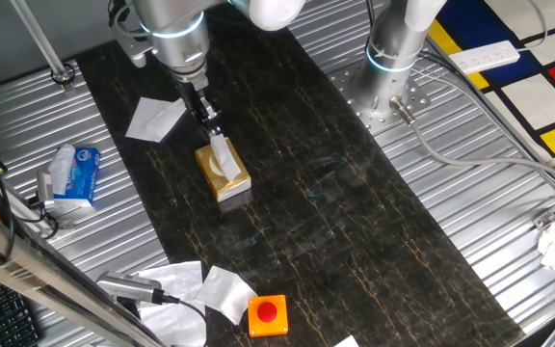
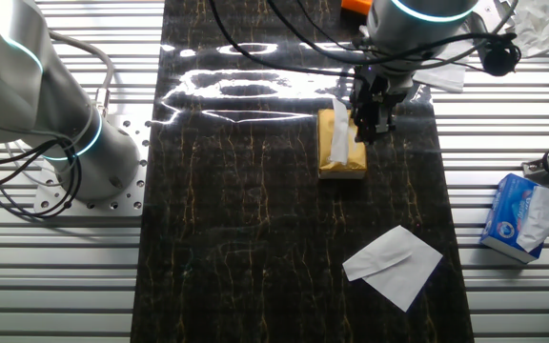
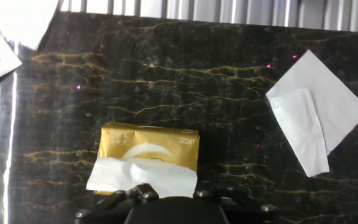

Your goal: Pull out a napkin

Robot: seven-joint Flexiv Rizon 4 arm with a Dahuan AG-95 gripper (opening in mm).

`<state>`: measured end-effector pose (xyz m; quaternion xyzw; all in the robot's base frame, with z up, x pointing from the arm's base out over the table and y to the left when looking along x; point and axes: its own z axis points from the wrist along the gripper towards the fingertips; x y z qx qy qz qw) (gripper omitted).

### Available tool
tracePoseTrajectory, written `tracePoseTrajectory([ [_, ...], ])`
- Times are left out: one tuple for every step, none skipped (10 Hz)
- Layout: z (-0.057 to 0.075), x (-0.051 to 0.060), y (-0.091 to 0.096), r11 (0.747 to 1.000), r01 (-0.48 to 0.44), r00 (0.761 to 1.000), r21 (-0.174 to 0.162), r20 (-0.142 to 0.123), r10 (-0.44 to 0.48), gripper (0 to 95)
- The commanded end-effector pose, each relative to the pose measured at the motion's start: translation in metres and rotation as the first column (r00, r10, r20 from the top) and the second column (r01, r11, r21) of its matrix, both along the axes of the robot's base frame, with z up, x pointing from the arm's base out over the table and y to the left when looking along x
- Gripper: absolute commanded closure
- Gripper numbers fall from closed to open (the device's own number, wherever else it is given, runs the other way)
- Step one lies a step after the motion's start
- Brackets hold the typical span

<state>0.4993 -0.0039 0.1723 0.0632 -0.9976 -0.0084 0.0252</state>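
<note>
The tan-gold tissue box (image 1: 224,176) lies on the dark marble mat; it also shows in the other fixed view (image 2: 343,152) and the hand view (image 3: 149,144). A white napkin (image 1: 221,149) rises from the box's slot, short of my gripper (image 1: 214,129). In the other fixed view the napkin (image 2: 338,140) stretches as a strip beside the gripper (image 2: 362,129). In the hand view the napkin (image 3: 143,175) spreads from the box top toward the fingers at the bottom edge. The gripper is directly over the box and looks half open above the napkin's top edge.
A loose white sheet (image 1: 155,118) lies on the mat beyond the box, also in the hand view (image 3: 316,112). A blue-and-white tissue packet (image 1: 73,173) sits off the mat. More white sheets (image 1: 210,289) and an orange box with a red button (image 1: 268,314) are near the front. A second arm's base (image 1: 393,58) stands at the back.
</note>
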Motion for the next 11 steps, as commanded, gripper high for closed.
tracePoseTrajectory([
  [0.0001,-0.0016,-0.0005,1.0,-0.007,1.0,-0.002,0.003,0.007,95.0],
  [0.0001,-0.0016,-0.0005,1.0,-0.008,1.0,-0.002,0.003,0.008,95.0],
  [0.0002,-0.0016,-0.0005,1.0,-0.005,1.0,-0.002,0.003,0.005,95.0],
  [0.0002,-0.0016,-0.0005,1.0,-0.004,1.0,-0.003,0.002,0.004,95.0],
  [0.0002,-0.0016,-0.0005,1.0,-0.005,1.0,-0.003,0.002,0.005,95.0],
  [0.0002,-0.0016,-0.0006,1.0,-0.006,1.0,-0.003,0.003,0.006,95.0],
  [0.0002,-0.0016,-0.0006,1.0,-0.008,1.0,-0.003,0.003,0.008,95.0],
  [0.0002,-0.0016,-0.0006,1.0,-0.009,1.0,-0.003,0.002,0.009,95.0],
  [0.0002,-0.0016,-0.0006,1.0,-0.009,1.0,-0.003,0.002,0.009,95.0],
  [0.0002,-0.0016,-0.0006,1.0,-0.008,1.0,-0.002,0.002,0.008,95.0],
  [0.0002,-0.0016,-0.0006,1.0,-0.007,1.0,-0.002,0.002,0.007,95.0],
])
